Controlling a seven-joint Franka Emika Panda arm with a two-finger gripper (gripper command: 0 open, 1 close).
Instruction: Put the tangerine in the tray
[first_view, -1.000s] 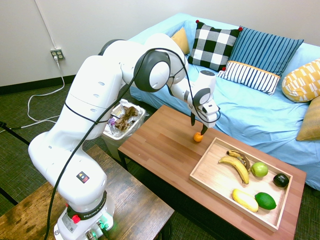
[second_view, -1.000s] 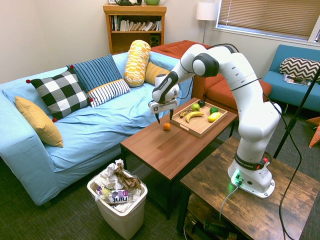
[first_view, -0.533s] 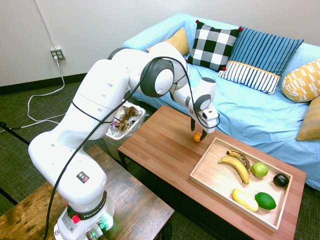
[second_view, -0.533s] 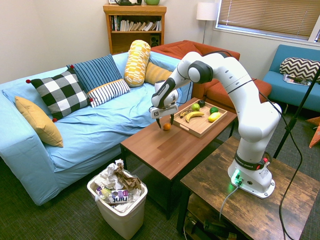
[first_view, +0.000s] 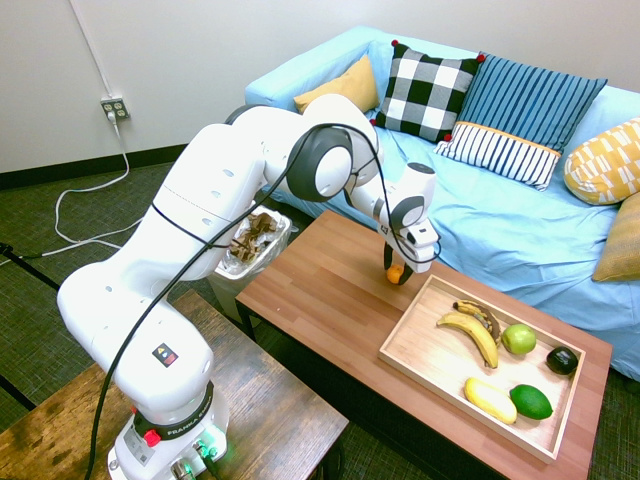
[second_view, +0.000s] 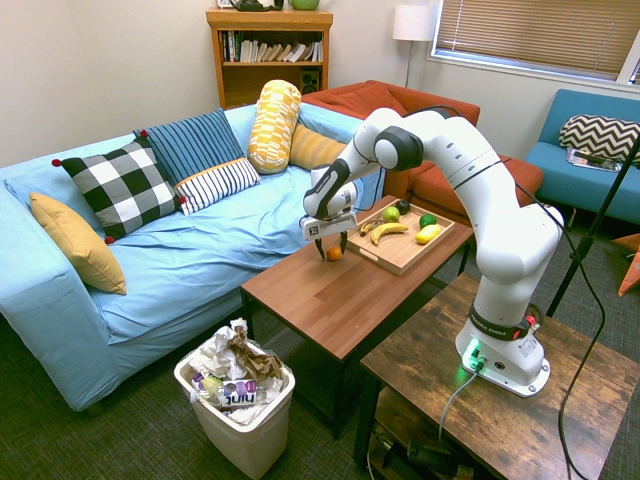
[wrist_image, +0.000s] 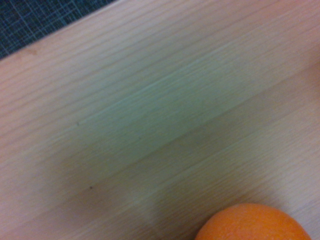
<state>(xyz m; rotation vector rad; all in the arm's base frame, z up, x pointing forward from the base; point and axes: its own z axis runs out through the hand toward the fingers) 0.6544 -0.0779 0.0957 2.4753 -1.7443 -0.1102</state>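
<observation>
The small orange tangerine rests on the reddish-brown table, just off the far-left corner of the light-wood tray. My gripper points straight down over it, open, with one dark finger on each side of the fruit. Whether the fingers touch it I cannot tell. In the wrist view the tangerine shows at the bottom right, with wood grain behind it.
The tray holds bananas, a green apple, a dark avocado, a yellow fruit and a lime. A blue sofa runs behind the table. A full waste bin stands at the table's left end.
The gripper has come down from above the tangerine until its fingers straddle it, and the fingers have drawn a little closer together. The tangerine has not moved.
</observation>
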